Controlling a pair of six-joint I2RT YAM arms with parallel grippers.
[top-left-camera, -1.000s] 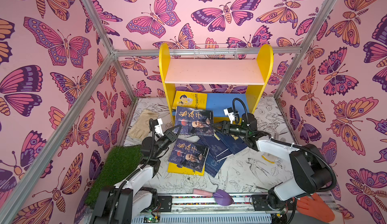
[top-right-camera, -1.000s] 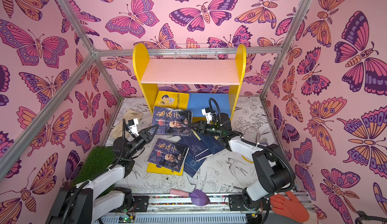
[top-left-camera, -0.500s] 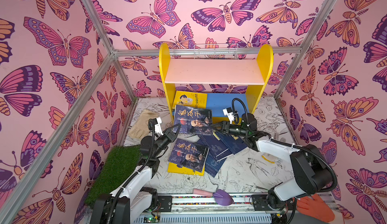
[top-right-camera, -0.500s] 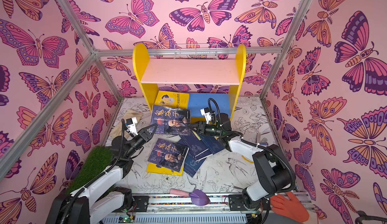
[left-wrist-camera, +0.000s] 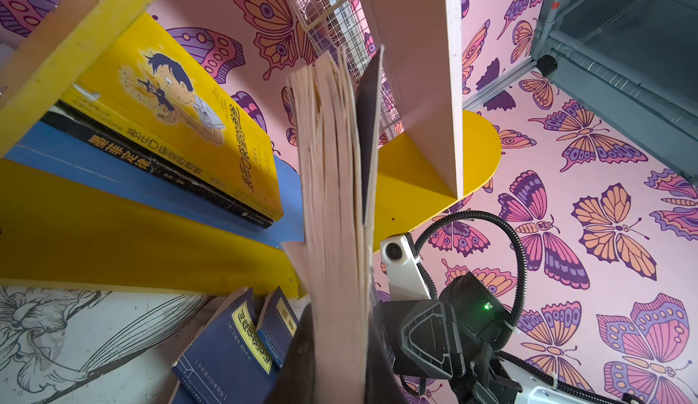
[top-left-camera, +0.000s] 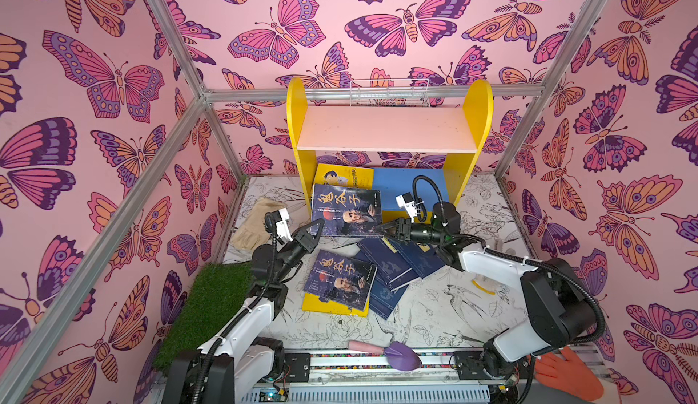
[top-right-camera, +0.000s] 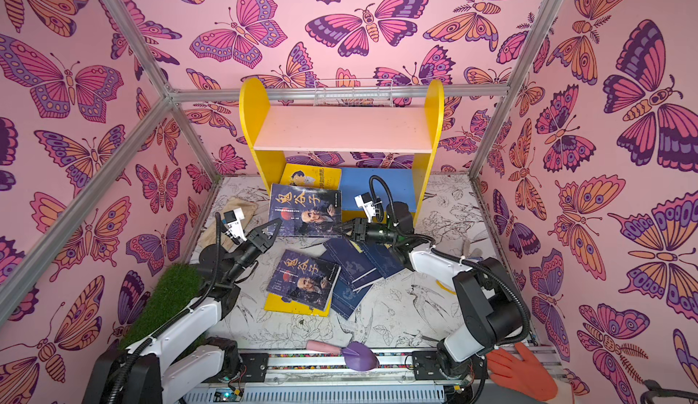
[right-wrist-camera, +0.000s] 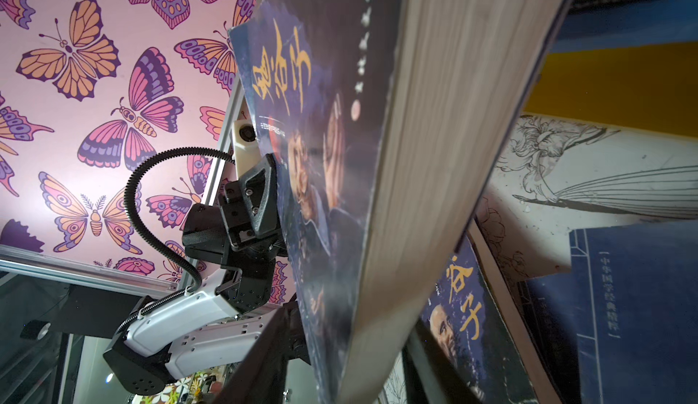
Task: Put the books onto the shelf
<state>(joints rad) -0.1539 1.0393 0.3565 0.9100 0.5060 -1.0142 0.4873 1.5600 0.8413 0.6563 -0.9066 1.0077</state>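
Observation:
The shelf (top-left-camera: 389,138) (top-right-camera: 343,136) stands at the back; a yellow book (top-left-camera: 345,175) (left-wrist-camera: 170,119) lies on its blue lower board over a black one (left-wrist-camera: 151,164). A dark portrait book (top-left-camera: 345,209) (top-right-camera: 304,209) hangs tilted in front of it. My left gripper (top-left-camera: 316,228) (left-wrist-camera: 340,326) is shut on its lower left corner. My right gripper (top-left-camera: 385,226) (right-wrist-camera: 351,326) straddles the lower right corner, jaws wider than the book (right-wrist-camera: 340,156). On the floor lie another portrait book (top-left-camera: 340,279), a yellow book (top-left-camera: 328,306) under it, and navy books (top-left-camera: 396,266).
A white wire basket (top-left-camera: 389,92) hangs behind the shelf. A beige glove (top-left-camera: 257,223) and a green turf mat (top-left-camera: 211,304) lie on the left. At the front rail lie a purple trowel (top-left-camera: 396,355) and an orange glove (top-left-camera: 566,375).
The portrait book and both grippers have shifted a little toward the shelf. The books on the floor have not moved.

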